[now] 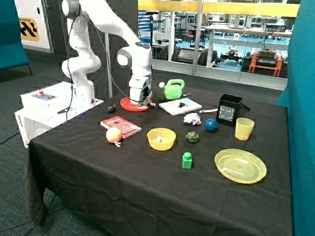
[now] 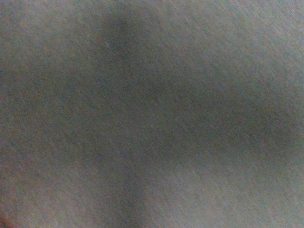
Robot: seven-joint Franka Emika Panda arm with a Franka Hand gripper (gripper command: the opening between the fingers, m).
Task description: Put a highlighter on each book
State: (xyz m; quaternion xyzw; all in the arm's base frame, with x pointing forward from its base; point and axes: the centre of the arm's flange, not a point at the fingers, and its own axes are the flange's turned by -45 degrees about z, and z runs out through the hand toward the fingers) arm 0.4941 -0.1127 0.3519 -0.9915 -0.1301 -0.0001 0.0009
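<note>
The white book [image 1: 179,105] lies flat at the back of the table, with a small dark mark on its cover. The red book [image 1: 121,125] with a pale patterned cover lies nearer the front, and an orange ball [image 1: 114,135] rests at its corner. My gripper [image 1: 138,100] is low over the round red plate [image 1: 133,106], beside the white book. A short pen-like thing [image 1: 150,105] is held in my gripper. I cannot make out a highlighter on either book. The wrist view shows only a grey blur.
A green watering can [image 1: 174,89], black box [image 1: 229,109], yellow cup [image 1: 244,128], blue ball [image 1: 211,125] and crumpled paper [image 1: 192,119] stand at the back. A yellow bowl [image 1: 161,138], green block [image 1: 187,160] and yellow plate [image 1: 240,165] sit nearer the front.
</note>
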